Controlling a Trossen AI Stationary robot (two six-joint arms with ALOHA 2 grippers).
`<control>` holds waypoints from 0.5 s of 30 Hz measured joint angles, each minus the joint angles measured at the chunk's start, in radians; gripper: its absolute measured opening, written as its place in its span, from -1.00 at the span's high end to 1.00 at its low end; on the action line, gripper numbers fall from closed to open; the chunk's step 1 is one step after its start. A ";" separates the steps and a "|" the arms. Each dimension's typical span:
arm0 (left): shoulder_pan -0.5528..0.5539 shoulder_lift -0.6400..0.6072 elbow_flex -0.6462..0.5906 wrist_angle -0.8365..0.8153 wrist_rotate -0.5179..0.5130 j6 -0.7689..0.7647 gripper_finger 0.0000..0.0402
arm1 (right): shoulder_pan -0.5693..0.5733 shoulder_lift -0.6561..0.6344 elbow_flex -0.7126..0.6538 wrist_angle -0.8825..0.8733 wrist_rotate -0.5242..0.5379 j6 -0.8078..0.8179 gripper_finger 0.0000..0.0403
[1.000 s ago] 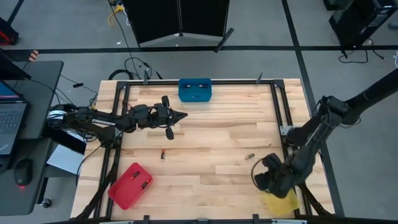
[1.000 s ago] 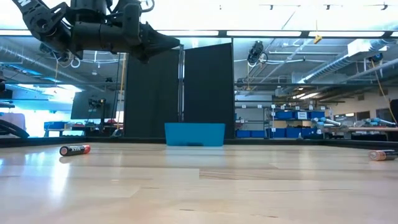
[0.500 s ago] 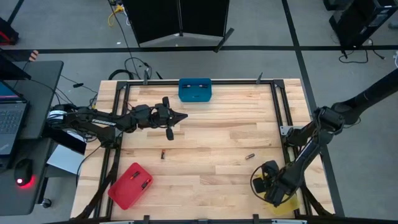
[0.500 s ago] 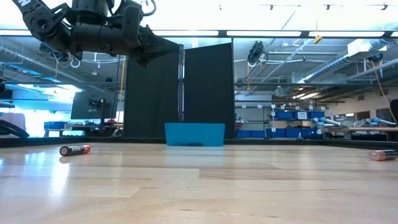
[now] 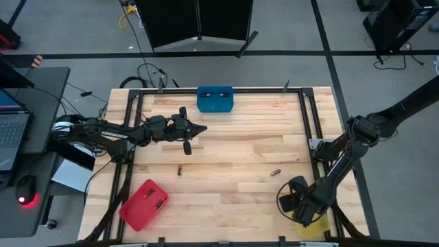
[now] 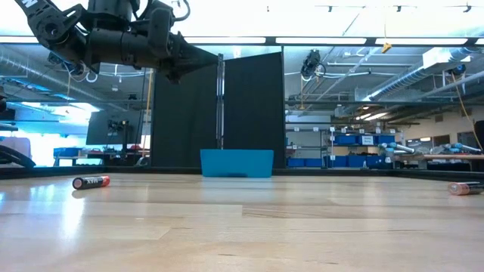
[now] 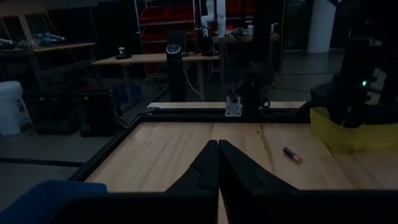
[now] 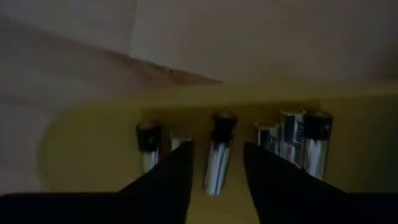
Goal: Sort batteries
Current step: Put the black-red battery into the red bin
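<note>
My right gripper (image 8: 216, 177) is open and points down into the yellow bin (image 8: 93, 149) at the table's near right corner (image 5: 317, 221). Several silvery batteries lie in that bin. One battery (image 8: 217, 158) lies between the two fingers, with a gap on each side. My left gripper (image 7: 217, 152) is shut and hovers above the far left part of the table (image 5: 201, 127). Two more batteries lie on the wood, one left of the middle (image 5: 180, 169) (image 6: 91, 182) and one right of it (image 5: 276, 172) (image 7: 292, 155) (image 6: 463, 188).
A blue bin (image 5: 215, 99) (image 6: 237, 162) stands at the far edge. A red bin (image 5: 144, 204) holding batteries sits at the near left corner. A black metal frame (image 5: 307, 123) runs around the tabletop. Bare wood lies between the two loose batteries.
My right gripper has moved toward the table's near edge and down over the yellow bin, and is still moving. The left arm and the two loose batteries have stayed where they were.
</note>
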 joint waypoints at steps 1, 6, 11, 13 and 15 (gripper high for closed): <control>0.000 0.000 0.000 -0.003 0.000 0.000 0.95 | 0.000 -0.011 0.007 -0.009 -0.002 -0.015 0.20; -0.002 0.000 0.000 -0.011 0.000 0.002 0.95 | 0.000 -0.070 0.102 -0.196 -0.017 -0.157 0.16; -0.011 0.000 0.000 -0.045 0.000 0.002 0.95 | 0.000 -0.124 0.257 -0.521 0.056 -0.287 0.36; -0.020 0.000 0.000 -0.054 -0.002 0.002 0.95 | -0.015 -0.151 0.282 -0.580 0.165 -0.354 0.51; -0.037 0.000 0.000 -0.082 -0.002 0.002 0.95 | -0.051 -0.184 0.278 -0.584 0.273 -0.443 0.69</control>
